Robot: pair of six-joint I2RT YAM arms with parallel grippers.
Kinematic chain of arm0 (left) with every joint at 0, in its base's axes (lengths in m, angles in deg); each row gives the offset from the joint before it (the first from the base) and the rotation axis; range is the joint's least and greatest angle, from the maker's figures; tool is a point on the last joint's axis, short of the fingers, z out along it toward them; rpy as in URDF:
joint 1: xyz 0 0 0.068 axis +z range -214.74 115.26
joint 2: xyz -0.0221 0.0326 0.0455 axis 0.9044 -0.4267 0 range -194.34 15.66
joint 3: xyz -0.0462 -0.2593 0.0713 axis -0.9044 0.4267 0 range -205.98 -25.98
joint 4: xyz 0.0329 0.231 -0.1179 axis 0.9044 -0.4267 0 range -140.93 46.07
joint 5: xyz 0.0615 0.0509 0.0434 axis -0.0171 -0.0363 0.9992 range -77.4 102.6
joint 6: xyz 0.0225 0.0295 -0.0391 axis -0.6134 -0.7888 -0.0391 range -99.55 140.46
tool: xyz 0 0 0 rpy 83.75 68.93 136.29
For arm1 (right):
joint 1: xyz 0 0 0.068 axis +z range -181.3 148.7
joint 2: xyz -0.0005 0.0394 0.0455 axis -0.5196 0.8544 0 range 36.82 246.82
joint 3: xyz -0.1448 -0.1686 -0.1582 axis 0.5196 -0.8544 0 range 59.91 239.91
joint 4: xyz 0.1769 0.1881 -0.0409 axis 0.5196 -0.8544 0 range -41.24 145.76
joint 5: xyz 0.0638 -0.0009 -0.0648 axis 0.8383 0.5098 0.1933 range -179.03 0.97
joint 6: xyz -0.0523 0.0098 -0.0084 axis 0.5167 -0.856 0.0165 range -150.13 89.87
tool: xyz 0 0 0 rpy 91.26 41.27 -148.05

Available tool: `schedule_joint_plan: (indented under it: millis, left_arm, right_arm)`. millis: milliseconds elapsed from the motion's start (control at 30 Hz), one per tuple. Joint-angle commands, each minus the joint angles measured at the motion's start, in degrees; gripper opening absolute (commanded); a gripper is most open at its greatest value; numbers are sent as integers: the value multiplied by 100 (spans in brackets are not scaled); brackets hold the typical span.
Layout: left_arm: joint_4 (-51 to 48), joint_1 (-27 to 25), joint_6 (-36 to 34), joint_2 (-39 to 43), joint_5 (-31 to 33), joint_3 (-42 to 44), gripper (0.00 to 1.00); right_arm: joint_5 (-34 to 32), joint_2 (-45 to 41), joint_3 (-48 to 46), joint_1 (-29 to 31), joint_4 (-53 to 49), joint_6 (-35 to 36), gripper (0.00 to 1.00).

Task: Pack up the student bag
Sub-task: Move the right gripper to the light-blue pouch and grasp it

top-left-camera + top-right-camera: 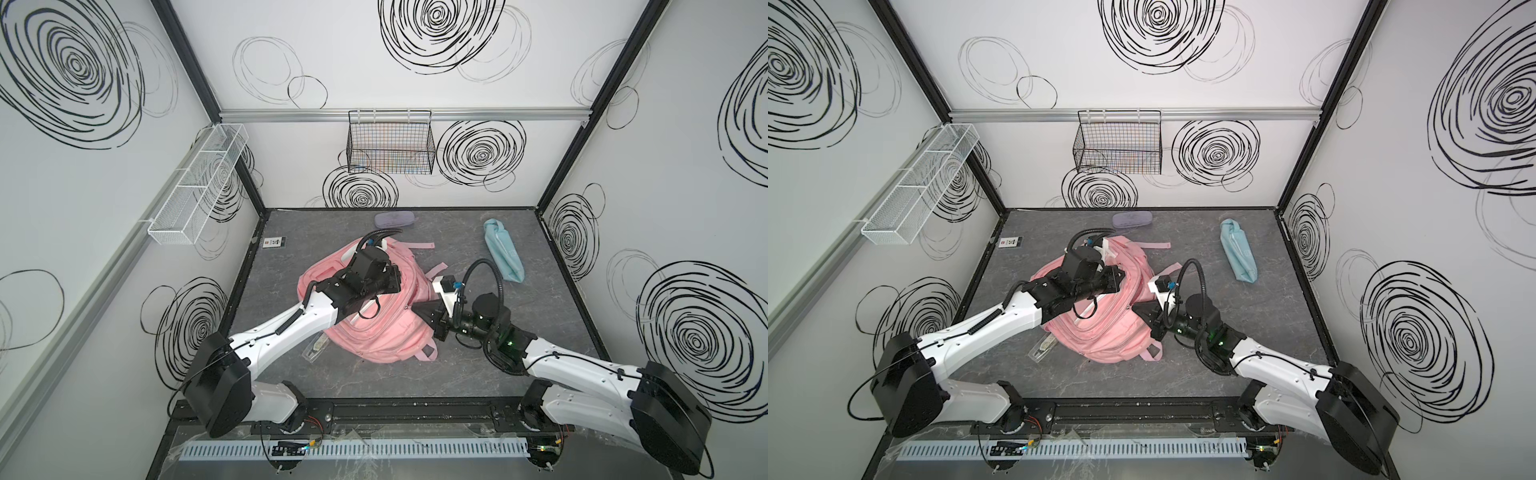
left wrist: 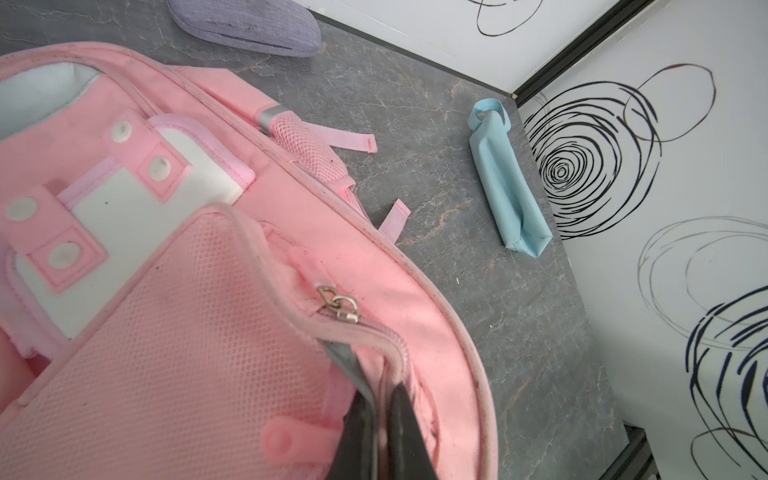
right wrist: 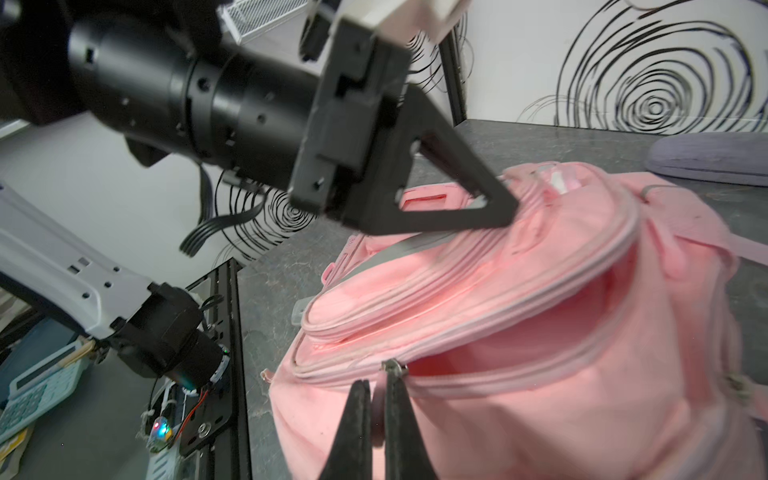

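The student bag lay crumpled at the centre of the grey table. Its main compartment gaped along the zip, showing pink lining; whether anything lay inside could not be told. The right gripper, reaching in from 3 o'clock, had its fingers closed on the pull tab of the zip slider. The left gripper, coming from 8 o'clock, pinched a grey trim strip at a pocket mouth. A purple case lay at 12 o'clock and a light-blue pouch at 2 o'clock, both apart from the bag. A clear flat case poked out beneath the bag at 7 o'clock. A black wire basket hung on the back wall, its contents unclear.
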Motion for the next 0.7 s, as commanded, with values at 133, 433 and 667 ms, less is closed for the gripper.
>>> schedule_joint_plan:
  millis: [133,433,667]
  left_arm:
    - [736,275,691,44,808,-674,0]
    - [638,5,59,-731,403,-1892,0]
    - [571,-78,-82,-998,208,-2388,0]
  right_arm:
    - [-516,579,226,1421,804,222,0]
    - [-1531,1582,574,1967,1354,444,0]
    - [-1537,2042,902,1994,1313,646,0]
